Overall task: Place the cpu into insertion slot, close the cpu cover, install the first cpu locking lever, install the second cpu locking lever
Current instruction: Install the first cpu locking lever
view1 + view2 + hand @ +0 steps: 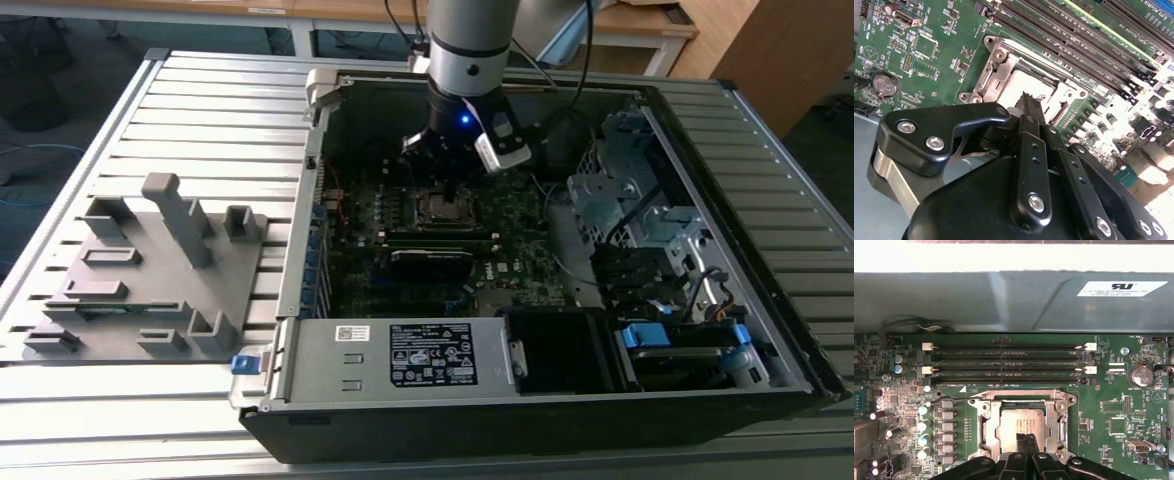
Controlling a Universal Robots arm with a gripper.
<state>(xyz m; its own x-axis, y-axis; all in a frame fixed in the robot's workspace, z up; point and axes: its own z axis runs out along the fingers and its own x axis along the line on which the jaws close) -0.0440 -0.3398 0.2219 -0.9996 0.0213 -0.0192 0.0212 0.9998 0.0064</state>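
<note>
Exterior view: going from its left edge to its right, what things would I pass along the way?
Grey fixture block → case's left wall → insertion slot on the green board → silver drive cage.

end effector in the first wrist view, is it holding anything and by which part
Nothing, as far as it shows. The end effector has its fingers shut together with nothing between them, tips over the cpu.
</note>
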